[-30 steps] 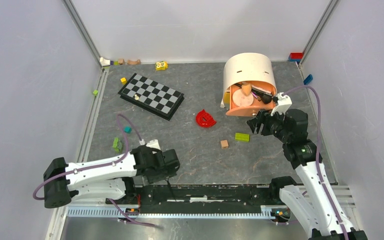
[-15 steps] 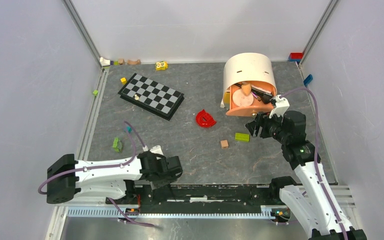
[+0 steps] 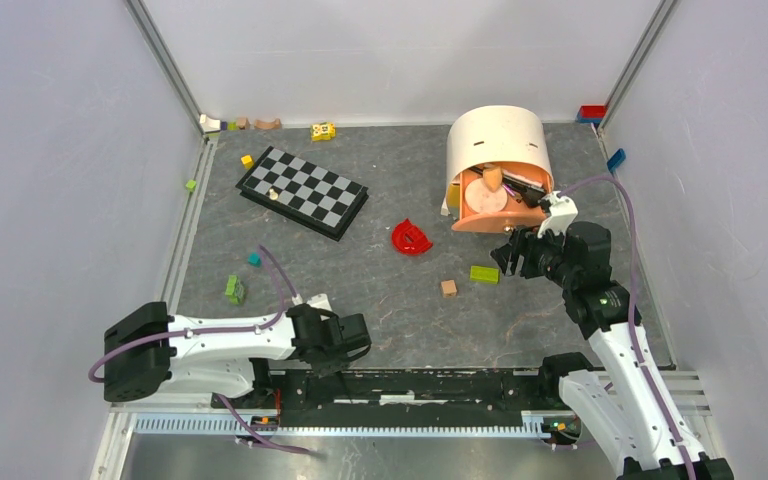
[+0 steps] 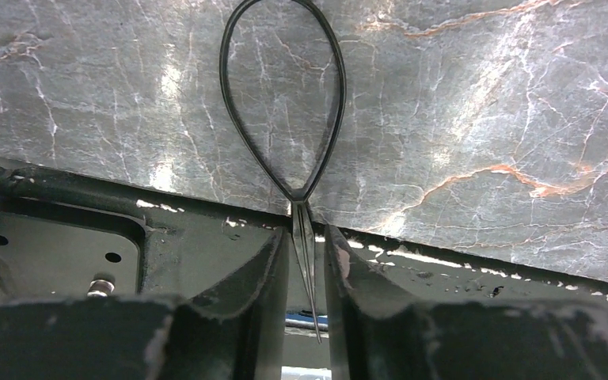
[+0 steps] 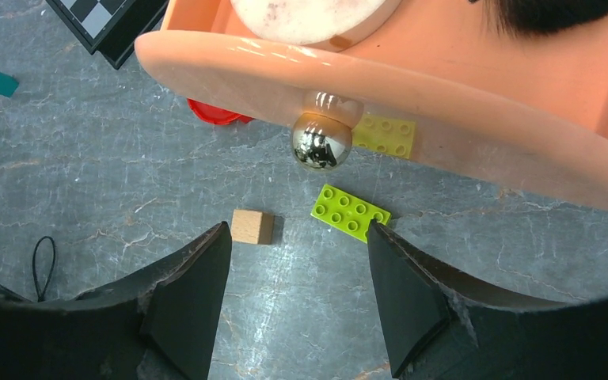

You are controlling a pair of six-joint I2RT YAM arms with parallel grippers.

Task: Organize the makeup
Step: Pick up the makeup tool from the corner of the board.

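Observation:
A thin black teardrop loop (image 4: 301, 207) lies at the table's near edge, its straight stem running back between the fingers of my left gripper (image 4: 307, 237). The jaws stand narrow, with a sliver of gap on each side of the stem. My right gripper (image 5: 297, 233) hangs open and empty over the table, just before the peach case (image 5: 412, 111) and its silver knob (image 5: 321, 142). Under the white curved lid (image 3: 495, 140) the case holds a round peach compact (image 3: 486, 196), an orange sponge (image 3: 492, 177) and a black brush (image 3: 530, 192).
A wooden block (image 5: 252, 226) and a green brick (image 5: 351, 212) lie just beyond the right fingertips. A red curved piece (image 3: 410, 238) sits mid-table and a chessboard (image 3: 302, 192) at the back left. Small blocks (image 3: 233, 290) lie left. The black base rail (image 3: 410, 385) runs under the left gripper.
My left arm has drawn back towards the near edge and its jaws have narrowed from wide open around the loop's stem. The right arm has barely shifted.

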